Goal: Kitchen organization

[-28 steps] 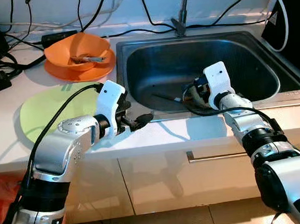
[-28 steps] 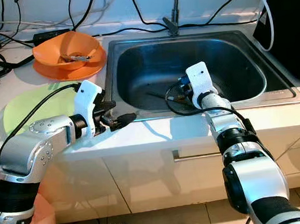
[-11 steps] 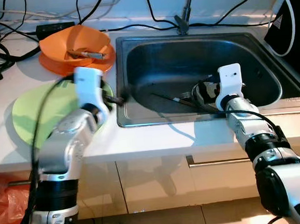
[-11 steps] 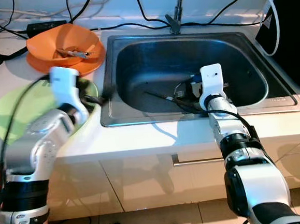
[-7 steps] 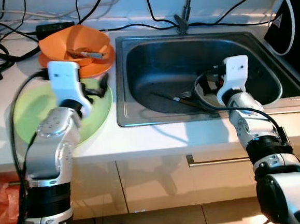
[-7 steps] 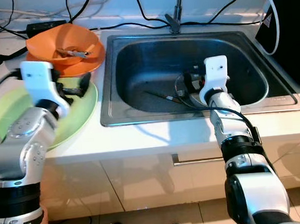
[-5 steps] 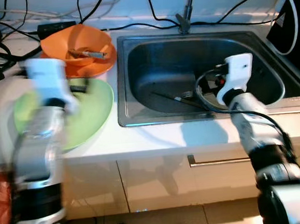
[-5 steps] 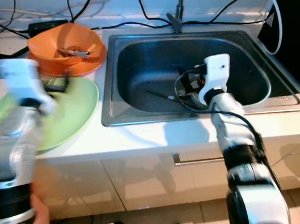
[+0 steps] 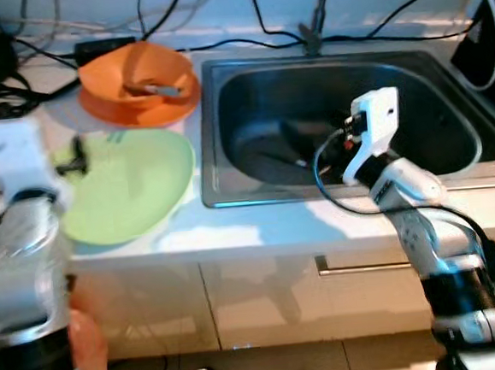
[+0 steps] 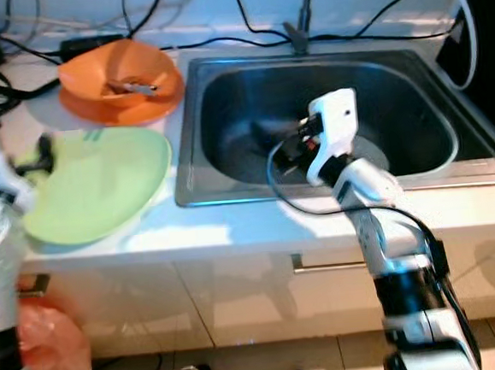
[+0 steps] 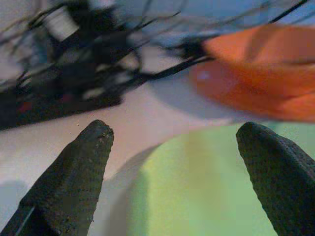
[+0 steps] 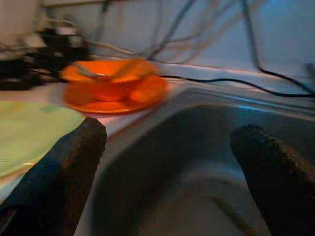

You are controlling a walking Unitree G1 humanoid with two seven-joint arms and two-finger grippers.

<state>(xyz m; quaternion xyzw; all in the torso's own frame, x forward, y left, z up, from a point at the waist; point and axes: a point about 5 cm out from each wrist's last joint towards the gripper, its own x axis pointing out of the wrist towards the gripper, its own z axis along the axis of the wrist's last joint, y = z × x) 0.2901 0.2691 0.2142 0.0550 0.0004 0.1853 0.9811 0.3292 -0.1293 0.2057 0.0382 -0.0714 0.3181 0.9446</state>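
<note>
Left pincer [image 11: 174, 167] hovers with its two black fingers spread wide and nothing between them, just over the near-left rim of the green plate [image 9: 131, 181], which lies flat on the white counter [image 9: 234, 233]. Beyond its fingertips, a tangle of black cables and a power strip [image 11: 64, 93] sits on the counter, and to the far side of the plate the orange bowl [image 9: 140, 73] rests on an orange plate [image 9: 109, 110] with a utensil [image 9: 161, 89] lying inside it. Moving right, the steel sink [image 9: 328, 123] opens just beside the green plate, with a thin dark utensil [image 9: 284, 158] on its floor, too blurred to name. Right pincer [image 12: 167, 162] hangs over the sink, also open and empty, looking across the basin toward the orange bowl. Both head views are smeared, so I judge the robot to be in motion, and that is the main hazard: the left pincer could clip the plate's rim and skid it toward the counter's front edge, since the plate is shallow and looks slick. A reach past the plate risks snagging the cables and dragging the strip. On the right, a hurried descent could strike the sink wall or trap the arm's own looping cable [image 9: 329, 183] against the rim.
</note>
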